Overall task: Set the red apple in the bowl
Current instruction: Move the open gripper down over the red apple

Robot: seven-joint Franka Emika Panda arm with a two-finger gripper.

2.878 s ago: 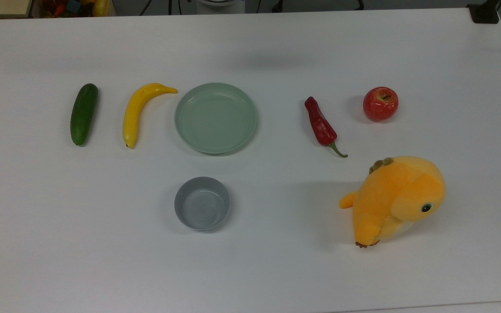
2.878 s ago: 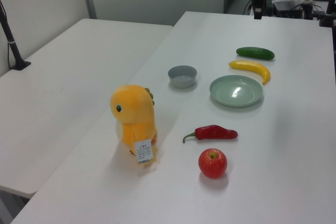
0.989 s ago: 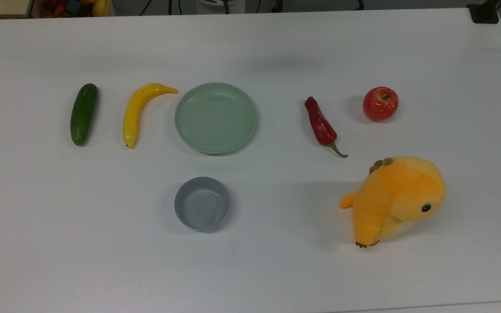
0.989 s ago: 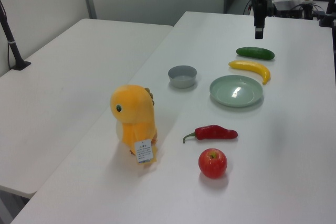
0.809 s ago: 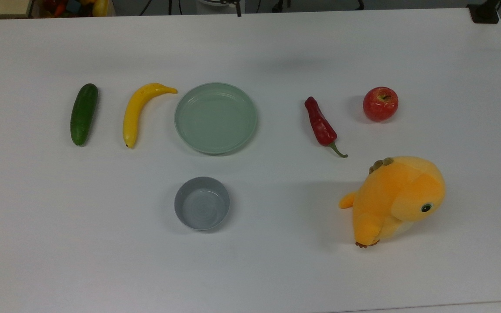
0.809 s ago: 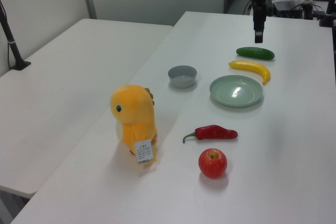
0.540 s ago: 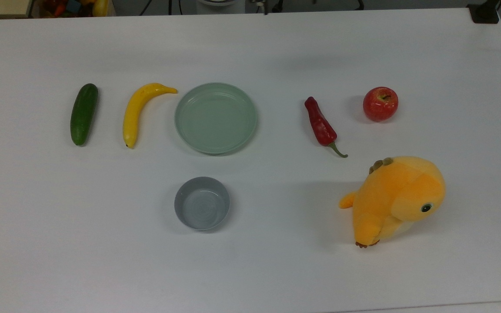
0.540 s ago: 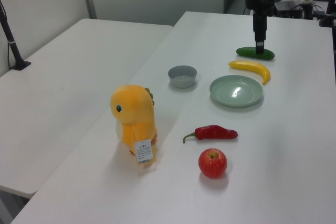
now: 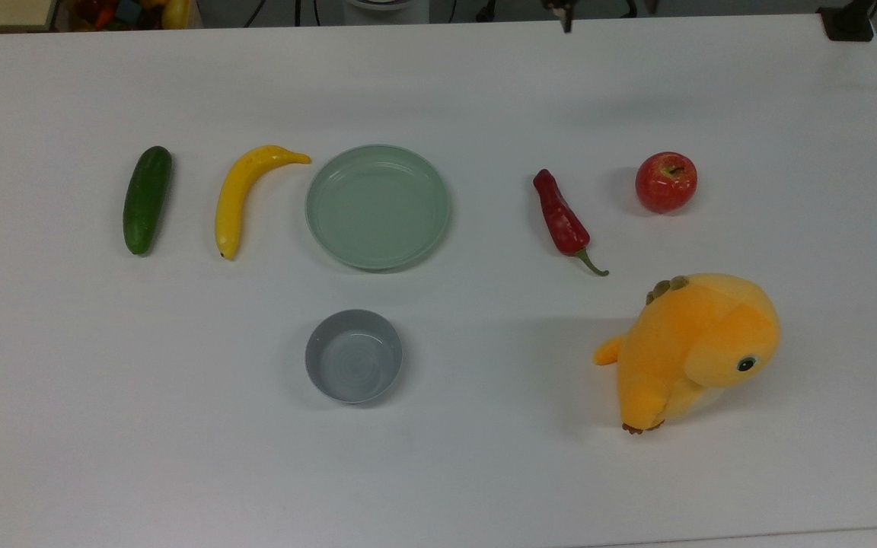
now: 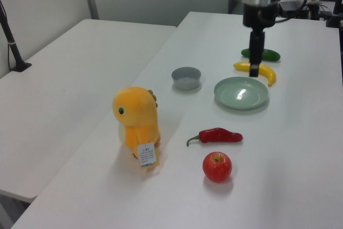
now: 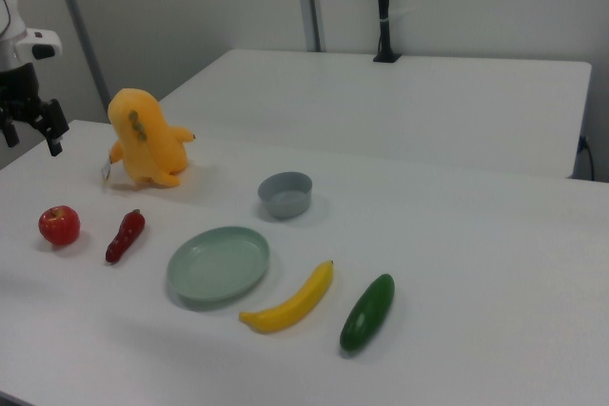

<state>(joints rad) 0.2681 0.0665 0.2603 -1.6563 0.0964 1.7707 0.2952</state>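
I see the red apple upright, stem up, right of the chili in the top view; bowl well apart. Gripper hangs above, seemingly spread.

A second white table adjoins the white work table before pale partition walls.

1. The red apple is glossy red with yellowish flecks and a brown stem.
2. The bowl is plain grey.
3. The plate is pale green.
4. The chili pepper is dark red with a green stem.
5. The banana is yellow, the cucumber dark green.
6. The plush toy is orange with yellower cheeks.
7. The table is white.
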